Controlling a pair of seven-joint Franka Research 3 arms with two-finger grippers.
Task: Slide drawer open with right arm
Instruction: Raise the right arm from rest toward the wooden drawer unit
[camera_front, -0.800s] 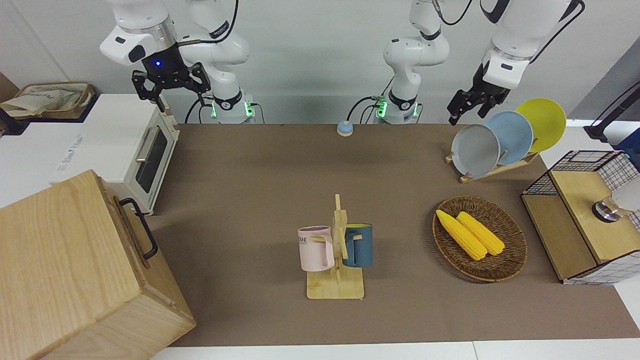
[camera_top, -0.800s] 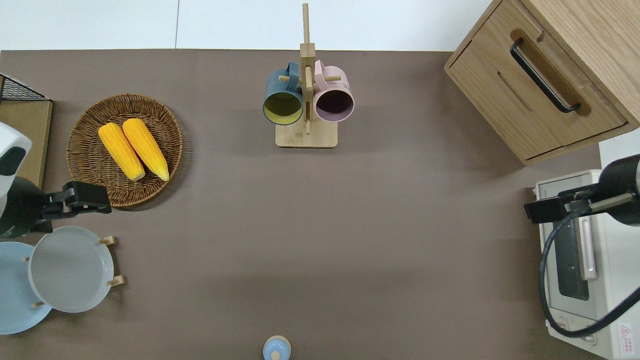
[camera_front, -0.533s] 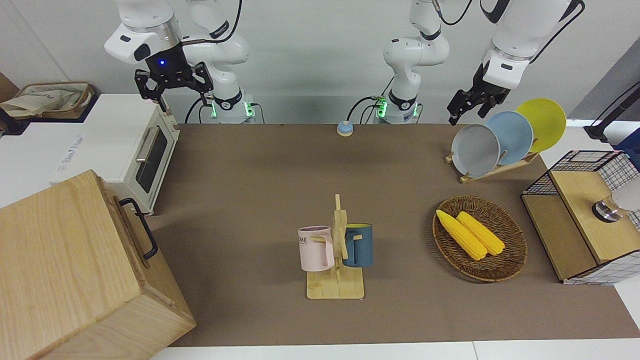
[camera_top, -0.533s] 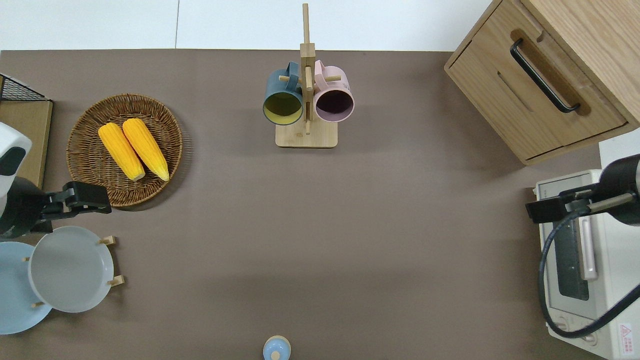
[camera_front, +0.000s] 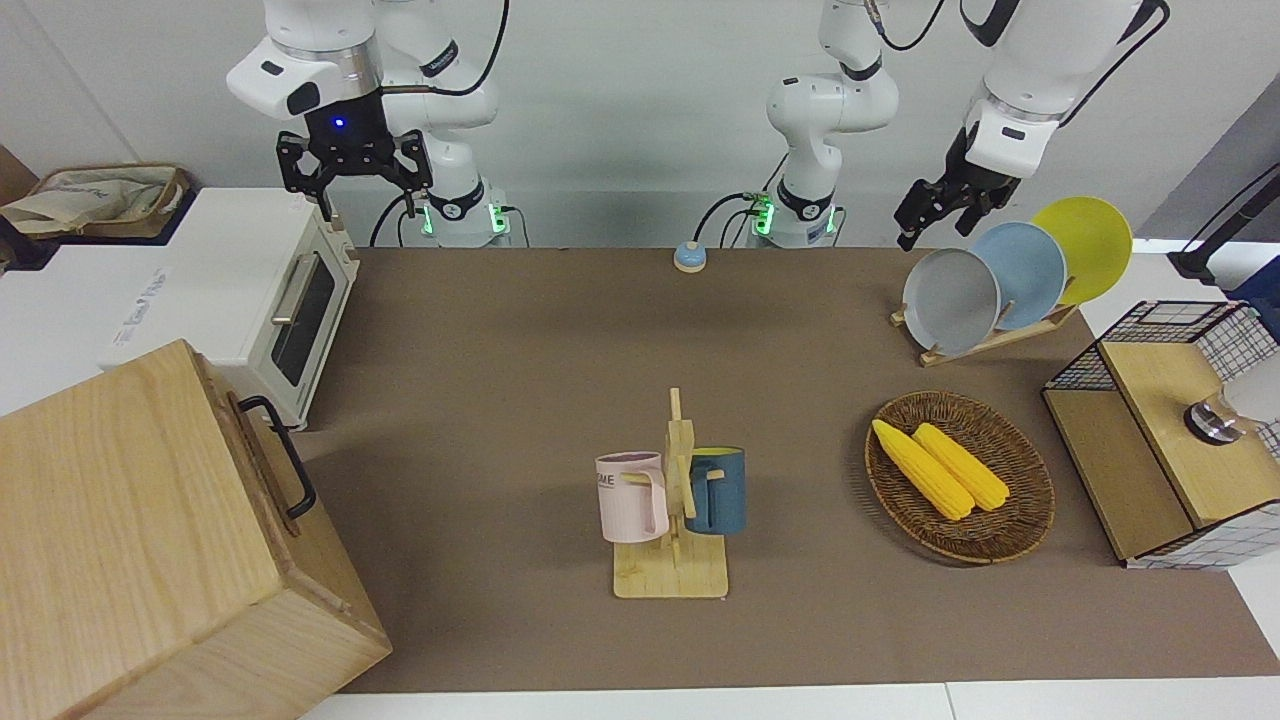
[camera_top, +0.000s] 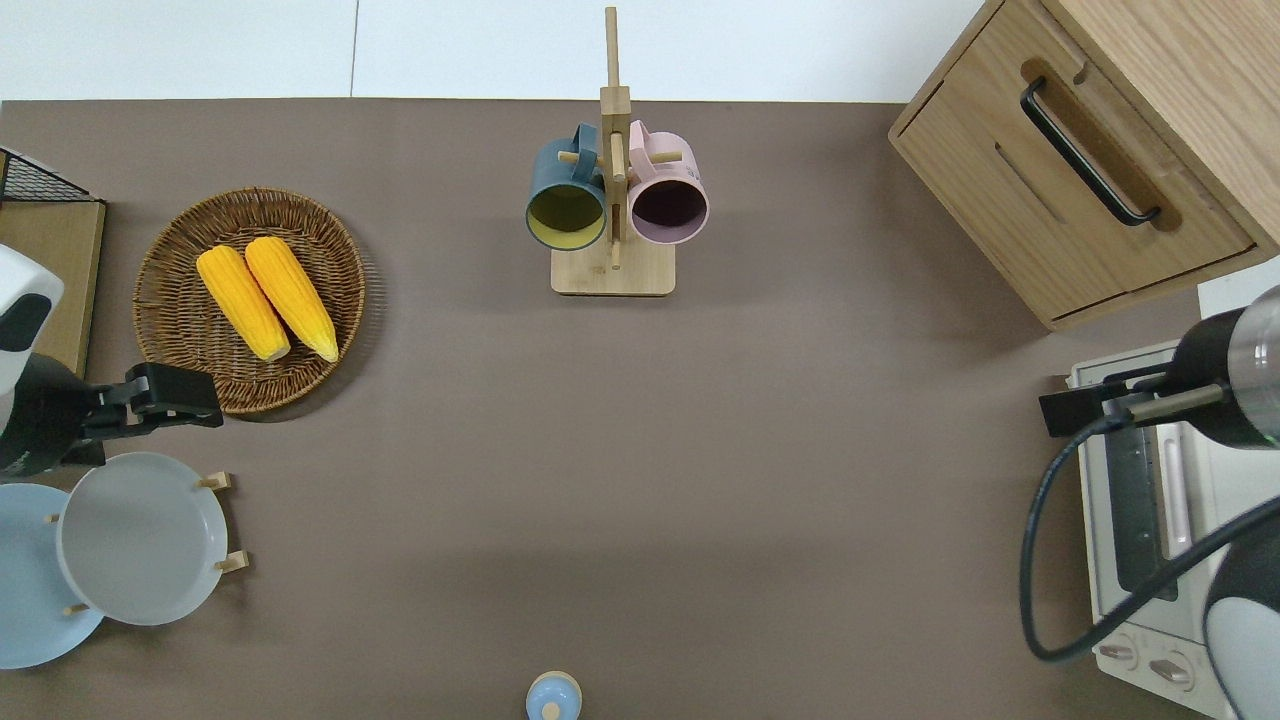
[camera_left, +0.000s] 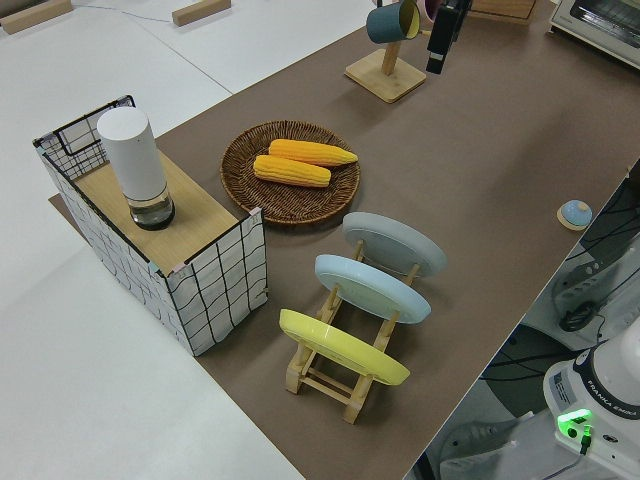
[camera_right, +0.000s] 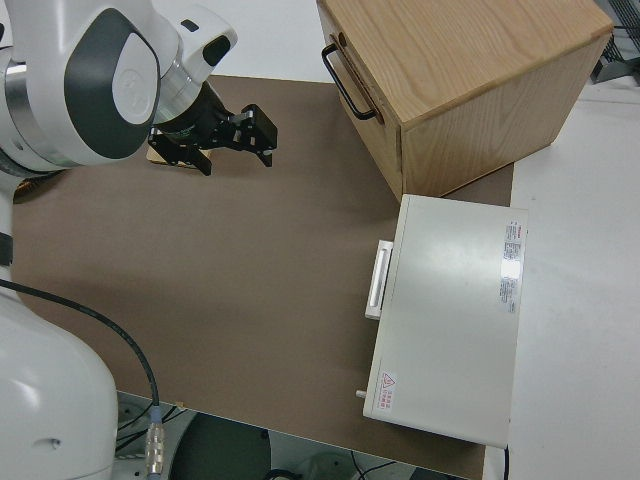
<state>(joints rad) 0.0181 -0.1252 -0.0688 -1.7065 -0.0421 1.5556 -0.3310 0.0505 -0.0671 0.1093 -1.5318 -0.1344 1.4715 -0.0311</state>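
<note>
— Any writing to read?

— The pink mug (camera_front: 632, 497) on the wooden mug stand (camera_front: 672, 560) shows the letters "ME" on its side. The white toaster oven (camera_front: 255, 290) has faint grey lettering on its top that cannot be made out, and a red warning sticker at a corner, also unreadable.

— Where does the drawer lie relative to the right gripper?

— The drawer (camera_top: 1075, 195) sits in the big pale wooden box (camera_front: 150, 540) at the right arm's end of the tabletop (camera_front: 520, 380), farther from the robots than the toaster oven. The right gripper (camera_front: 353, 170) hangs in the air over the tabletop beside the toaster oven, well apart from the drawer. Its jaws are spread and hold nothing.

— How does the drawer look?

— Wide, shallow, light wood, with a black metal bar handle (camera_top: 1088, 150) across a recessed groove. Its front sits flush with the box, so it is closed.

— The other arm?

— The left gripper (camera_front: 930, 212) is parked; its jaws are spread.
</note>
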